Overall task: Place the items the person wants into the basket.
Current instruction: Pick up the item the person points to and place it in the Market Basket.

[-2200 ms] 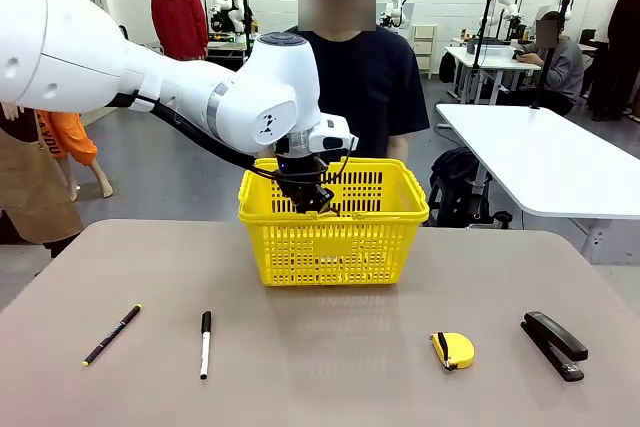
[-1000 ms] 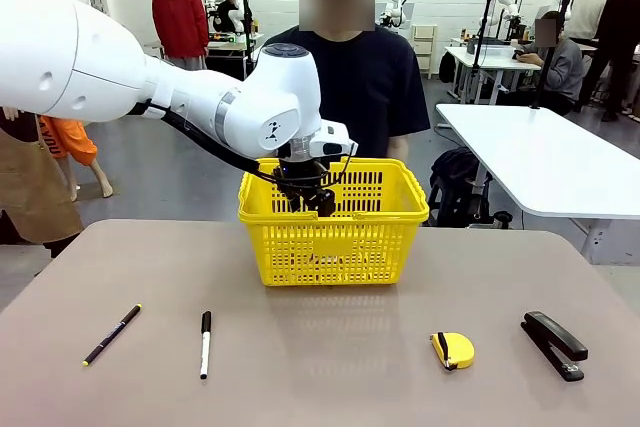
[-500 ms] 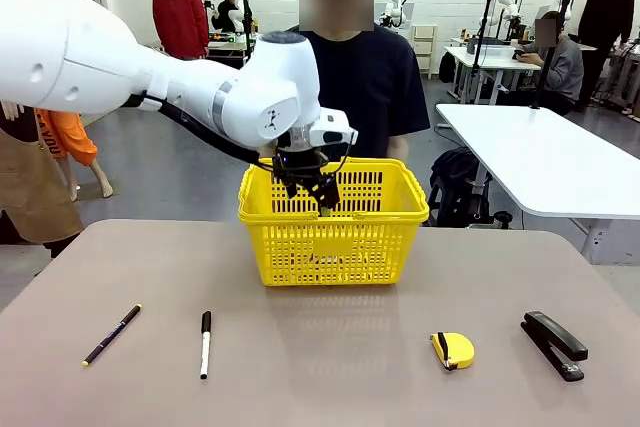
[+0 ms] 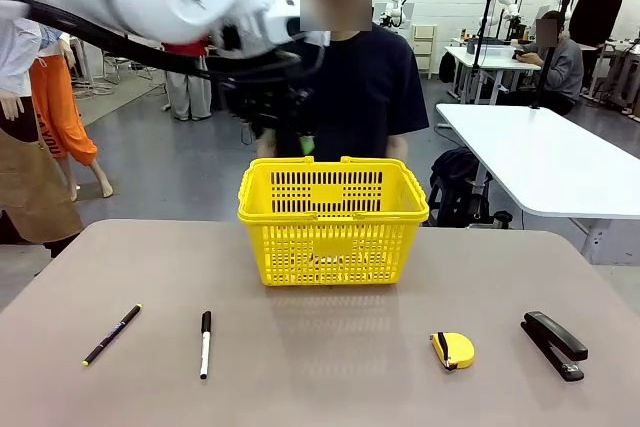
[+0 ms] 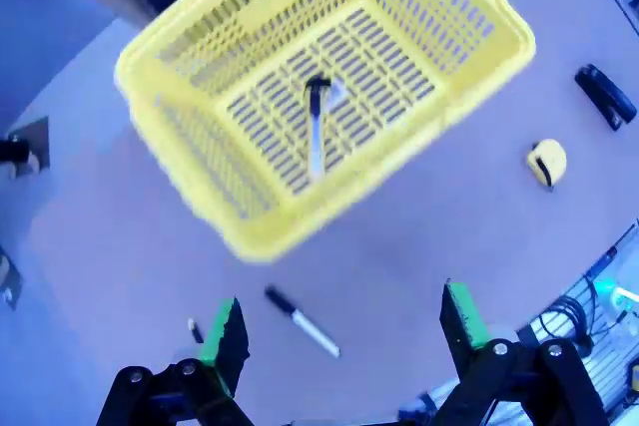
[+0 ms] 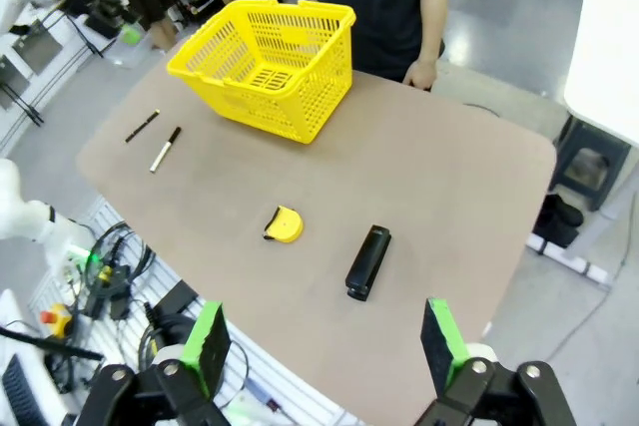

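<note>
**Left gripper** (image 5: 340, 298): jaws spread wide, green pads (image 5: 222, 341) well apart, nothing between them. In the front view the arm is blurred, with the gripper raised above and behind the yellow shopping basket (image 4: 333, 217), in front of the person (image 4: 352, 77) in the dark T-shirt. In its wrist view the basket lies beyond the fingertips, seen from above. On the basket floor rests a white marker with a black cap, blurred. Another white marker (image 5: 302, 321) lies on the table (image 4: 330, 357) between the two fingers, nearer the gripper than the basket. The tip of the thin pen (image 5: 195, 330) shows just beside the left-hand finger. The tape measure (image 5: 546, 163) and the stapler (image 5: 605, 95) lie off to the picture's right of the fingers, outside the basket.

**Right gripper** (image 6: 322, 306): jaws also spread wide and empty, held high above the table's near edge. In its wrist view the stapler and tape measure lie side by side on the table, apart from each other and closest beyond the fingertips. The basket stands farther off, up and to the left. The marker and pen lie to the basket's left.
</note>
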Tool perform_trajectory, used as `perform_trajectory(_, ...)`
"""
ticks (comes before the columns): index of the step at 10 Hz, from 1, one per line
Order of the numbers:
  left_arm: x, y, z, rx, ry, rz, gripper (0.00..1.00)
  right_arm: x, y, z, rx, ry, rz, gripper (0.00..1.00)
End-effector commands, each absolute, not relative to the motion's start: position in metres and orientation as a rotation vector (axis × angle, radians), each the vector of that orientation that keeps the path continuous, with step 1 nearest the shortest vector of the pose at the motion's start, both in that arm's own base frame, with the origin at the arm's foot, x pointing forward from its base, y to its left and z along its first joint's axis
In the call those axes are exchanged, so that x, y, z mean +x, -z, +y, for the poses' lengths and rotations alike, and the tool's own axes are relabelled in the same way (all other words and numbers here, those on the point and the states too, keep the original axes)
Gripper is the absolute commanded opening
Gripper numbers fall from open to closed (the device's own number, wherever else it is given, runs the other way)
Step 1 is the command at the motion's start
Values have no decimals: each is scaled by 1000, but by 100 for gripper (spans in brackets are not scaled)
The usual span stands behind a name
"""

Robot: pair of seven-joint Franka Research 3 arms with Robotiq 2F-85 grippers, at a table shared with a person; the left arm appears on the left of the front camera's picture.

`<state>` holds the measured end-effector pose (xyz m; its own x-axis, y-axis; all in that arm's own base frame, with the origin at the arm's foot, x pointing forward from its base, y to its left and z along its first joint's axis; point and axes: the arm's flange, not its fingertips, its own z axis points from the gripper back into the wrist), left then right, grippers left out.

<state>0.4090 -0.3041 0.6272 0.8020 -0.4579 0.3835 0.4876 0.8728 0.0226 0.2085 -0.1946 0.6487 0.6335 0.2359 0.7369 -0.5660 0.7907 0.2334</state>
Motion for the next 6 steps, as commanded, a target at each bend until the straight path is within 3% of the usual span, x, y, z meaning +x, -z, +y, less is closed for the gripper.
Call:
perform_trajectory(1, 366, -603, -260, -52, 443, -313, 100, 211, -647, -193, 483, -486, -778, 100)
perform_trajectory(3, 340, -593, -234, -49, 472, -321, 100, 211, -647, -193, 483, -486, -778, 100)
perform_trajectory(6, 338, -594, -234, -13, 439, -310, 100, 211, -647, -193, 483, -486, -778, 100)
